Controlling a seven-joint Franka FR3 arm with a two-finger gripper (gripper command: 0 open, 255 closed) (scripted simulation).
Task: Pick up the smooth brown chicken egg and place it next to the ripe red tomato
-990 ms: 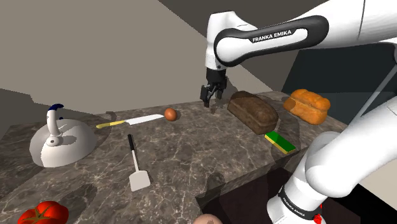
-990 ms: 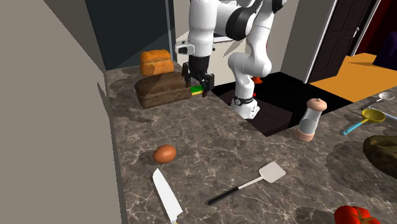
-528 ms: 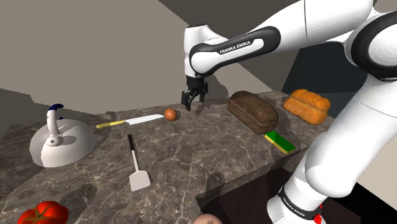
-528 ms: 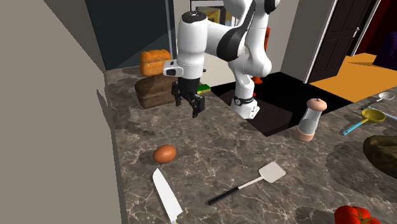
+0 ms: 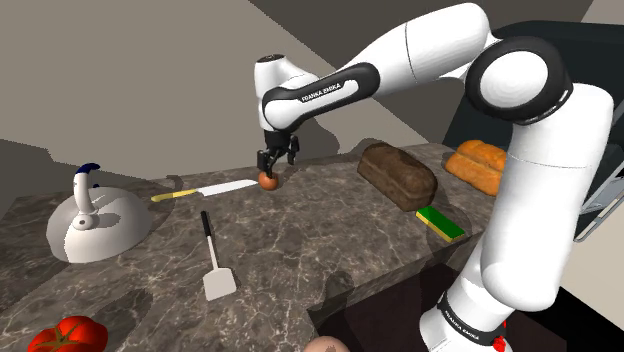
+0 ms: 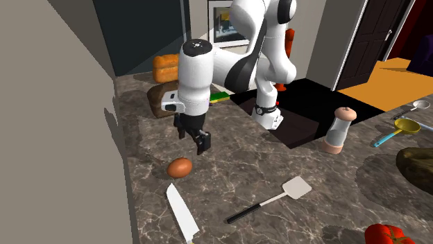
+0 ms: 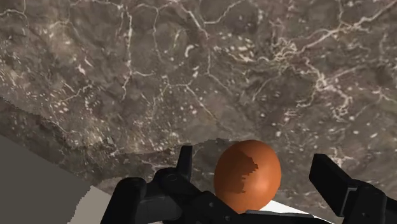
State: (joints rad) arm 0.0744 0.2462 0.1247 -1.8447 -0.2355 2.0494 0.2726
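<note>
A smooth brown egg (image 5: 268, 181) lies on the dark marble counter (image 5: 300, 240) near the back wall, just past the knife's tip. My black gripper (image 5: 272, 165) hovers right above it, open. In the wrist view the egg (image 7: 247, 175) sits between the two fingers (image 7: 184, 162), which stand apart and do not touch it. From the second exterior view the gripper (image 6: 194, 142) hangs a little above and behind the egg (image 6: 180, 167). The red tomato (image 5: 68, 333) rests at the counter's near corner at the shoulder view's lower left, far from the egg, and shows as the tomato (image 6: 385, 234) at the second exterior view's lower right.
A yellow-handled knife (image 5: 205, 190), a spatula (image 5: 213, 262) and a grey kettle (image 5: 95, 222) lie between egg and tomato. A dark loaf (image 5: 398, 175), an orange loaf (image 5: 480, 165) and a green sponge (image 5: 441, 222) sit toward the stand. A grinder (image 6: 336, 130) stands by the counter edge.
The arm has swung from over the dark loaf across the counter toward the wall and come down over the egg. The egg has not moved.
</note>
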